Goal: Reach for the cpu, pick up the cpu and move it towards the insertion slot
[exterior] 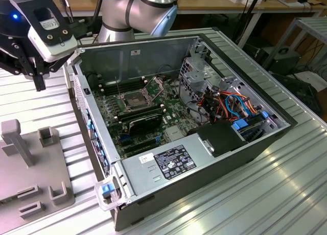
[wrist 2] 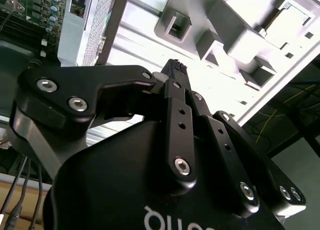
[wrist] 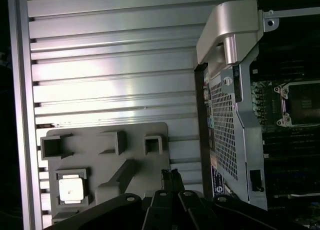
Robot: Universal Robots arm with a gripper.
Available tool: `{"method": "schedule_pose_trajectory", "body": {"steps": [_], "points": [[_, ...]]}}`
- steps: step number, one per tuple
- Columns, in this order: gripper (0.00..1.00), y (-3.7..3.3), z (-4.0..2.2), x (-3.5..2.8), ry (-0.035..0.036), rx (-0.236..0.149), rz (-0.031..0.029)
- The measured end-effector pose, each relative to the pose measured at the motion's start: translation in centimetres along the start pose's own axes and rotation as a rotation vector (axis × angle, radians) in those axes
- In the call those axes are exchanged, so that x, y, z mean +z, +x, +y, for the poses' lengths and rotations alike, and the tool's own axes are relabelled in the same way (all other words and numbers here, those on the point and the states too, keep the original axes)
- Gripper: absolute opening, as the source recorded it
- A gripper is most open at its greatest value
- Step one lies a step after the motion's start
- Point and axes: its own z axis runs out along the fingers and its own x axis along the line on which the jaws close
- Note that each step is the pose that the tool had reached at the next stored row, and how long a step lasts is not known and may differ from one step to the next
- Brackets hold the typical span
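One cpu [wrist: 70,190] lies in the grey tray [wrist: 132,129]; end effector [wrist: 171,176] closed, empty — ten o'clock of the case [exterior: 138,53], exterior view. Open first, centre squarely, descend level.

No text legible: print on power-supply label [exterior: 173,161] too small, white lettering [wrist 2: 175,220] on pincer [wrist 2: 175,66] body cut off.
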Motion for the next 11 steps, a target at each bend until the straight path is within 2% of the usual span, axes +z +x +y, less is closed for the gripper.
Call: {"method": "schedule_pose_trajectory", "body": {"steps": [11], "points": [[0.11,0.96,-0.08,0.17,0.0000,0.000,0.0000]]}}
